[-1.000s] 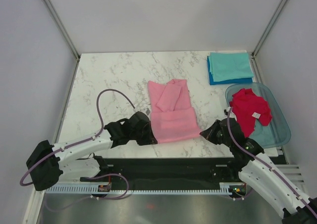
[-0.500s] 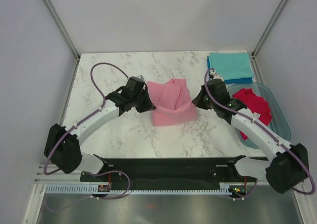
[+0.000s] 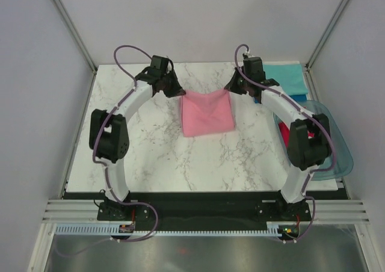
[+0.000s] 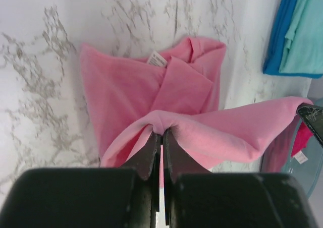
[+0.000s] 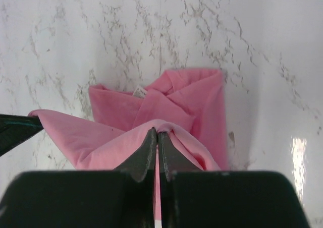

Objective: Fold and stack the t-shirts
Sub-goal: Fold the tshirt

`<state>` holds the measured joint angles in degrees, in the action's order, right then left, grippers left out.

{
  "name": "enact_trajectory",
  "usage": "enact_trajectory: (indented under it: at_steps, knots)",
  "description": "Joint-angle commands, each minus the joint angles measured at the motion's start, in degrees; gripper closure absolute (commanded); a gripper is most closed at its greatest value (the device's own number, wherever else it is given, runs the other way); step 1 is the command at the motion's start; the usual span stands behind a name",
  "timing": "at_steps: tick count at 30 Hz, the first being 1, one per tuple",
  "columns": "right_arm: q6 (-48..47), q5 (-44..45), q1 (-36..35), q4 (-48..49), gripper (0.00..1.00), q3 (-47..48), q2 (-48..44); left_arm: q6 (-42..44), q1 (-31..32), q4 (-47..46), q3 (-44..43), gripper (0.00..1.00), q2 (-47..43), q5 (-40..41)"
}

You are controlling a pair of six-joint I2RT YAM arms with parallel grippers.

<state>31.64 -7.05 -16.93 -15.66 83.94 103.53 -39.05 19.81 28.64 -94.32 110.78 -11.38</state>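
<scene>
While the marble table [image 3: 138,145] is closed in by pale walls [image 3: 36,73] on the left, far and right sides, bare marble shows over its whole left half and along the wide near strip. The right side is more crowded. A clear bluish tub [image 3: 337,157] stands there at the right edge, with a red shirt [image 3: 287,141] in it, partly hidden behind the right arm. In the far right corner a teal shirt [image 3: 289,76] lies folded on a blue shirt [image 4: 280,36], close beside the right claw [image 3: 230,88].

Both arms reach far out and bend inward over the table. The pink shirt [image 3: 207,112] lies in the middle, toward the far side, well apart from the near edge.

The left claw [image 3: 178,92] is at its far left corner and the right claw at its far right corner. In each wrist view the two fingers are pressed together with a fold of pink cloth pinched between them. The pinched layer is raised and stretched from one claw to the other. Under it the lower part of the shirt rests flat on the marble, with a small white tag [image 4: 157,59] on top.
</scene>
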Motion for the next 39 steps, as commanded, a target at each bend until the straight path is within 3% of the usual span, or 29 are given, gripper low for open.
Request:
enact_trajectory:
  at_steps: [1,6,7,8,9,11,15,20,27,36,39]
  knots:
    - [-2.3,-3.7,1.0,4.5,0.96,7.6,7.5,3.8,-2.2,-0.4,-8.7,0.98,8.9,-3.6]
    - [-2.3,-9.1,2.9,5.1,0.89,20.4,23.1,4.9,-4.3,-0.8,-18.9,0.97,17.8,-2.5]
    - [-2.5,-9.8,3.2,5.0,0.78,23.6,25.9,6.1,-5.0,-0.8,-22.4,0.89,21.0,-2.6]
    - [-2.5,-9.8,3.5,5.0,0.78,24.9,26.9,6.3,-5.3,-0.6,-24.0,0.82,22.6,-2.6]
    - [-3.2,-10.6,3.7,4.5,0.67,26.1,27.7,6.4,-5.8,-0.6,-25.4,0.76,23.8,-3.1]
    - [-3.8,-11.0,4.5,2.2,0.59,28.2,28.2,7.0,-7.3,-0.5,-27.5,0.68,25.2,-3.9]
    - [-6.6,-9.5,5.5,1.2,0.50,23.5,23.7,9.1,-8.3,-0.7,-25.0,0.63,22.1,-3.5]
    - [-11.7,-11.6,5.5,-0.6,0.42,13.5,16.0,10.7,-7.7,-2.9,-16.7,0.66,17.5,-9.7]
    - [-15.6,-16.8,5.4,-1.1,0.39,4.8,11.5,12.2,-6.0,-10.0,-8.9,0.67,15.2,-13.9]
    - [-13.8,-18.2,5.3,4.6,0.44,-5.4,12.4,12.0,-6.5,-10.6,-12.7,0.67,22.9,-11.5]
    - [-14.0,-18.1,5.3,5.6,0.50,-6.5,12.8,12.0,-6.8,-10.0,-14.6,0.67,24.7,-10.9]
